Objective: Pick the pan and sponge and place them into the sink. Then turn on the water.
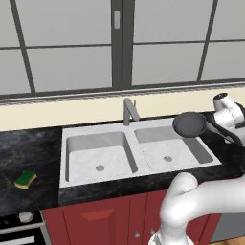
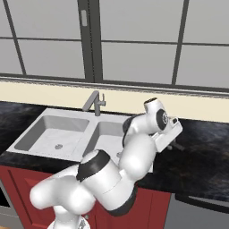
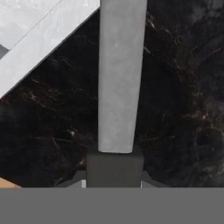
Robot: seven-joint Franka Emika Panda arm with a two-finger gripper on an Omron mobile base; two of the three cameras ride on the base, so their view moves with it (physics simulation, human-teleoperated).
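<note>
So right now it's on step one, the pan. The pan (image 1: 190, 124) is up off the tabletop (image 1: 28, 153), hanging over the back right corner of the sink (image 1: 95, 135), right above the rim of the right-hand bowl. From the left base view the black disc sits out to the left of the white wrist, with the thin handle running back toward the hand.

The fingers (image 3: 114, 168) are squeezed nearly all the way together, and in the hand view a long grey bar runs straight out from between them, which I take to be the pan's handle (image 3: 119, 78). So: clamped on the handle, pan carried by it. In the right base view the arm's own bulk covers the pan, so nothing to add from there.

What comes next, as I read it: swing the pan a bit further over the right bowl, lower it until it's inside, then let go. Since it's held by the end of the handle, the pan could easily tip or catch the rim, so a slow descent seems wise.

The sponge (image 1: 25, 179) is on the dark tabletop well left of the sink, untouched. Faucet (image 1: 129, 111) stands behind the divider between the bowls, no stream visible, so that part isn't done yet either.
</note>
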